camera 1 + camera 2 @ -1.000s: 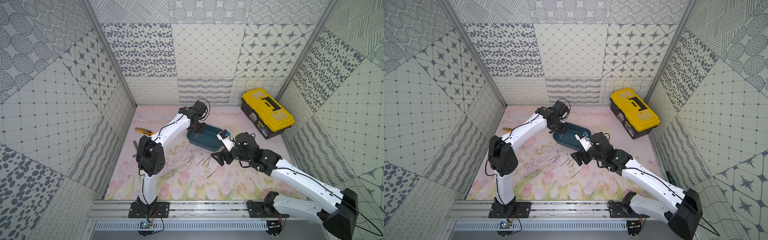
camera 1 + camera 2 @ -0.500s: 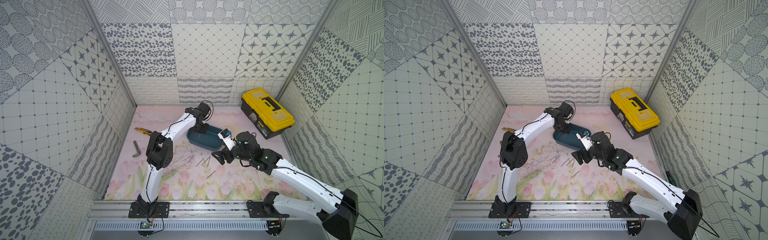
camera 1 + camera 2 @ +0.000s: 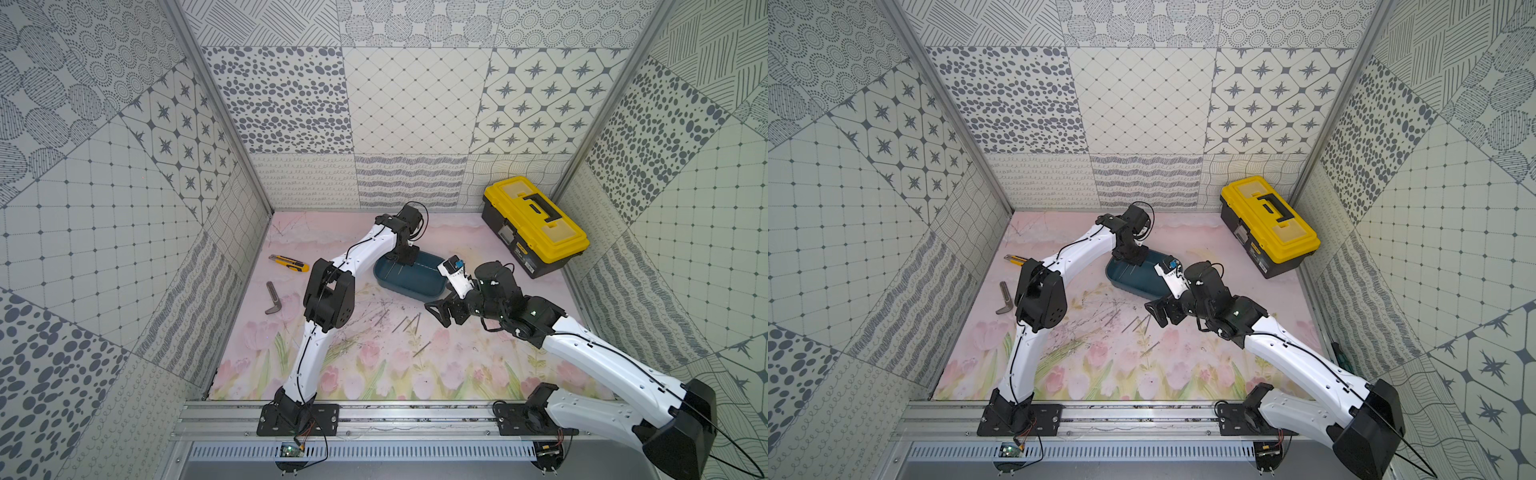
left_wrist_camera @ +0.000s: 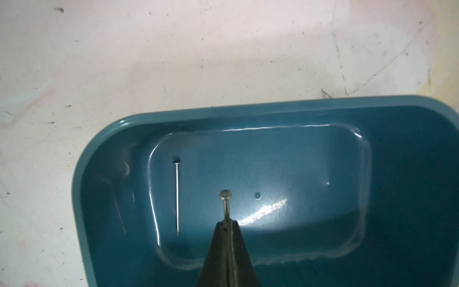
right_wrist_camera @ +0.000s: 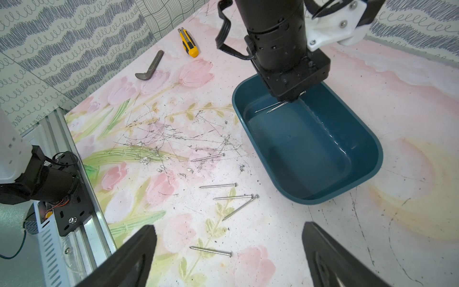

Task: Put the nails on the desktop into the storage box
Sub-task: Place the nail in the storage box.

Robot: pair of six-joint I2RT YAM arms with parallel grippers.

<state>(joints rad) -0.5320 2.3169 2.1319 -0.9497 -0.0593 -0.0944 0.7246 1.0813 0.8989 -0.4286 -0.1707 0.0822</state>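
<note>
Over storage box [image 4: 99, 198], left claw [image 4: 226, 223] clenched on nail [image 4: 225, 202] by shank, head free. On box floor, second nail [image 4: 177, 196] lying flat, apart from held one. Box at mid-worktop [image 5: 372, 74], toward far side. Five loose nails [image 5: 218, 185] on worktop just near of box. To their right, right claw [image 5: 228, 225] released, jaws wide, grasping nothing.

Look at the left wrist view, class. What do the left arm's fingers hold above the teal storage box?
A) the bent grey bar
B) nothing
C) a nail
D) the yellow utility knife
C: the left fingers are shut on a nail, its head poking out, above the storage box, where a second nail lies.
</note>
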